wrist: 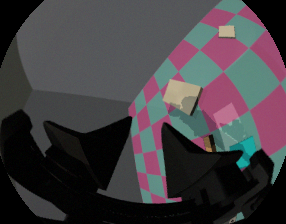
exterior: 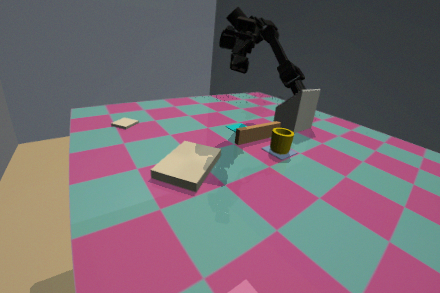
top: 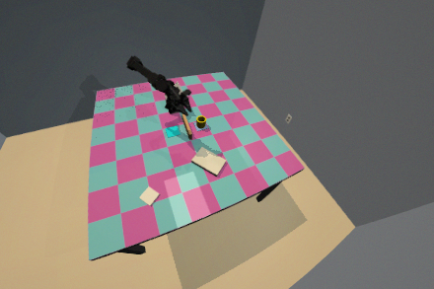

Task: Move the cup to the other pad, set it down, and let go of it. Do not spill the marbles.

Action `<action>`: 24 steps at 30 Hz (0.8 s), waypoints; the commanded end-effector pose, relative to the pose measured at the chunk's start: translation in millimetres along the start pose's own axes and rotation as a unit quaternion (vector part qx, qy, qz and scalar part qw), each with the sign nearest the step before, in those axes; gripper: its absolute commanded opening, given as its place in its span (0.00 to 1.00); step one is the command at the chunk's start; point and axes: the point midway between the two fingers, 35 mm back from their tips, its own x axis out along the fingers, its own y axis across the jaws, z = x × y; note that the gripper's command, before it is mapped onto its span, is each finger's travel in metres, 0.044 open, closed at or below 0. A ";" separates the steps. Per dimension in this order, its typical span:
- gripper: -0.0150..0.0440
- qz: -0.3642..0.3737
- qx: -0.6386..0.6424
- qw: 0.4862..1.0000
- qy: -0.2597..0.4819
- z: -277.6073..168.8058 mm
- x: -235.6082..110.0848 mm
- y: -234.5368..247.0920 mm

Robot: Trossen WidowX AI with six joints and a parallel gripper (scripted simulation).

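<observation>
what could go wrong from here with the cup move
1. The wooden bar lies between the yellow cup and the cyan pad; a low carry could clip it and tip the marbles out.
2. The gripper hangs high above the table with its jaws partly closed on nothing; descending like that, it may knock the cup's rim instead of straddling it.
3. The grey slab stands close behind the cup, crowding the approach.
</observation>
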 end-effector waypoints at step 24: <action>0.54 -0.504 0.087 0.858 0.045 -210.2 38.5 -128.5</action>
